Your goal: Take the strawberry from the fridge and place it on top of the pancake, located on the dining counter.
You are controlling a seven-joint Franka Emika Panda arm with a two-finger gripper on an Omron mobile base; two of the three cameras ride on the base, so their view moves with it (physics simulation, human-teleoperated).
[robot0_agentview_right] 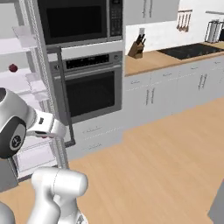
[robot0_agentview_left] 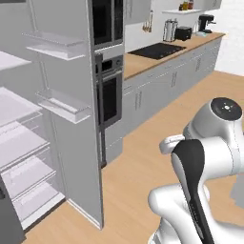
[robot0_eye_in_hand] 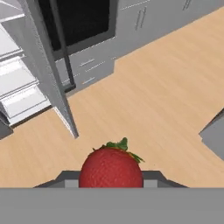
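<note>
The claw (robot0_eye_in_hand: pixel 112 186) is closed on the strawberry (robot0_eye_in_hand: pixel 111 168) and holds it up over the wooden floor (robot0_eye_in_hand: pixel 166 100), away from the fridge (robot0_eye_in_hand: pixel 33 74). The berry's green leafy cap sits at the top right in the hand view, so its long side runs from there down toward the claw. The fridge door (robot0_agentview_left: pixel 71 119) is open, with white shelves (robot0_agentview_left: pixel 19 143) inside. A rounder dark-red fruit (robot0_agentview_right: pixel 13 68) sits on a shelf.

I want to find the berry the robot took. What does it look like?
Look past the open fridge, above the wood floor. The strawberry sits in the gripper: bright red, dimpled, with a little green leafy cap. The rounder fruit on the fridge shelf is dark red.
</note>
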